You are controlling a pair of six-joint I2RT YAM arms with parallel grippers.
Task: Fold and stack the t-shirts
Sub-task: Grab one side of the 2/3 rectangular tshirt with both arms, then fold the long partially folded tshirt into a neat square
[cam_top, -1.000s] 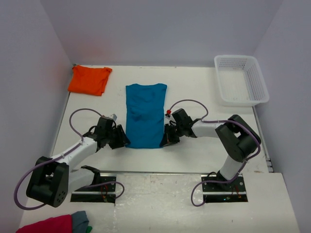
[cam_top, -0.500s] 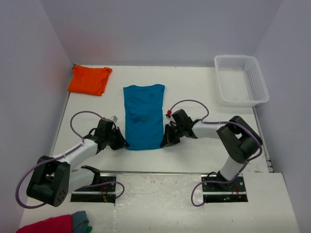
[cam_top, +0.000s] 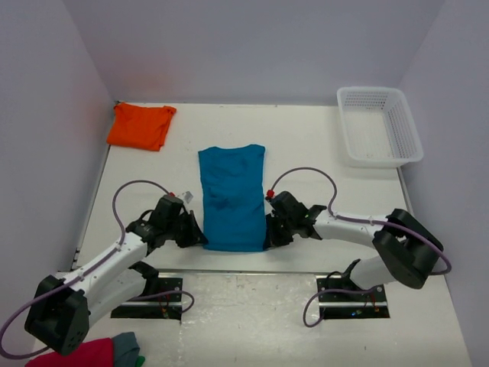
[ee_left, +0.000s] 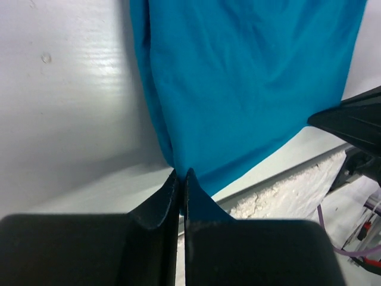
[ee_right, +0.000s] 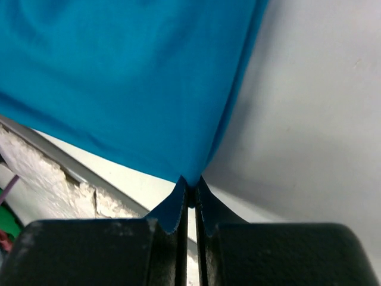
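Grippers, both mine, are clamped fully closed on the two near corners of one shirt. Findings, left to right.

Crimson-pink cloth (cam_top: 76, 355) and grey cloth (cam_top: 127, 345): bunched together off the table, beside my left arm's base.

Orange t-shirt (cam_top: 140, 126): soft cotton, folded to a rumpled rough square, at the far left corner of the white table (cam_top: 321, 153), well apart from both arms.

Left gripper (ee_left: 181, 176): black fingers pressed together with no gap, pinching the near left corner, where the cloth peaks into the tips.

Teal-blue t-shirt (cam_top: 231, 200): smooth matte cotton, folded to a long narrow rectangle, lightly creased, lying mid-table between my arms.

Right gripper (ee_right: 190, 186): fingers likewise tight together on the near right corner, fabric drawn taut.

Basket (cam_top: 412, 134): white plastic, rectangular, latticed walls, at the far right corner.
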